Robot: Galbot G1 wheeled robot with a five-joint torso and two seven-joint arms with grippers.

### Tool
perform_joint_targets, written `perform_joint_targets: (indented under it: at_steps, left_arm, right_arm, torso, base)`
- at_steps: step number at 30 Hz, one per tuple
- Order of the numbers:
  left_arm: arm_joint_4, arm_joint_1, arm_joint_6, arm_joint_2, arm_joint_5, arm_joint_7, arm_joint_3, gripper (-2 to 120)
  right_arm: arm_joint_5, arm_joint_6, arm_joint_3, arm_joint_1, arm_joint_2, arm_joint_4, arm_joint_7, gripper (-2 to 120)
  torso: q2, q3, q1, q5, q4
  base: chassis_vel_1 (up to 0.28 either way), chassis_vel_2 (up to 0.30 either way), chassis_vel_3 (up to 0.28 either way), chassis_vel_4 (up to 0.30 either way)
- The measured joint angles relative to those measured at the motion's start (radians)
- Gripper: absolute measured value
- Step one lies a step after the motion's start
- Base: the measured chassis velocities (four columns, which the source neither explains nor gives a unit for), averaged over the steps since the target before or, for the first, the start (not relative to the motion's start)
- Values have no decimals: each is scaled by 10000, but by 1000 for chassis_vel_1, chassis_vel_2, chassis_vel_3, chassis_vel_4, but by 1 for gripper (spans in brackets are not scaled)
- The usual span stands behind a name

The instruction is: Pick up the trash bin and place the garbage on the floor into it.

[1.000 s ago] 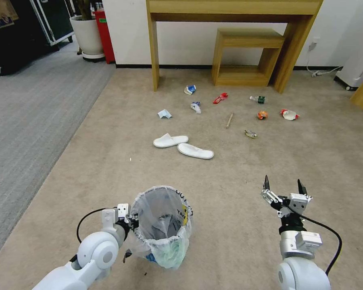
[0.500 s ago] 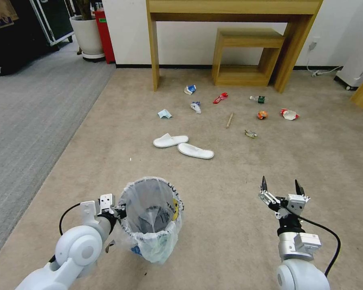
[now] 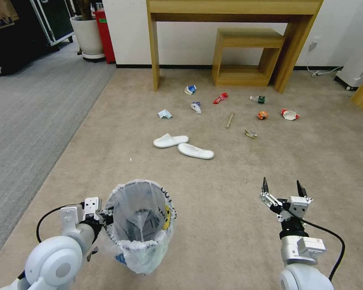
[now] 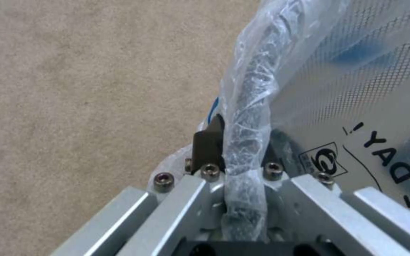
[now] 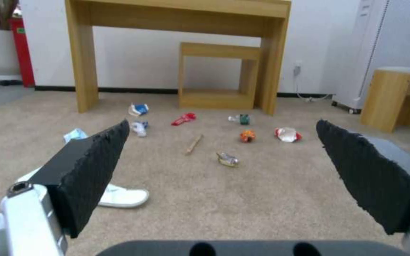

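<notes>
The left hand (image 3: 103,212) is closed on the near-left rim of the trash bin (image 3: 139,225), its fingers pinching the bag-wrapped edge; the bin hangs tilted low at the robot's left above the beige floor (image 3: 230,169). The right hand (image 3: 283,187) hovers at lower right, fingers spread wide and holding nothing. Farther ahead the garbage lies scattered near a wooden surface (image 3: 234,8): two white slippers (image 3: 183,146), a wooden stick (image 3: 229,120), and a bottle (image 3: 257,98).

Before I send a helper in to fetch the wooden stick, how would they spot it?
Start at the tall wooden table by the wall and come forward onto the beige carpet. Amid the litter, the wooden stick is the one thin, plain tan rod; its neighbours are crumpled and colourful.
</notes>
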Motion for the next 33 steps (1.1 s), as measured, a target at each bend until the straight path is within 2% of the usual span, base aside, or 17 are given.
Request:
perform_joint_targets:
  at_steps: [6,12,21,33]
  left_arm:
    - [-31,-82,13,148,-86,-11,64,0]
    - [-231,-92,96,96,264,307,447,0]
    - [-336,-87,146,281,313,464,550,0]
    - [-396,-32,150,76,250,455,545,0]
  right_arm:
    - [6,18,24,-65,40,-5,-1,100]
    - [-1,57,91,-156,173,5,-59,100]
    - [-24,58,129,-162,273,79,-92,100]
    - [-123,33,150,-256,285,210,-115,100]
  torso:
    - [0,0,0,-1,0]
    - [0,0,-1,1,-1]
    - [0,1,0,1,0]
    - [0,1,0,0,0]
  base:
    - [0,0,0,0]
    - [0,0,0,0]
    - [0,0,0,0]
    - [0,0,0,0]
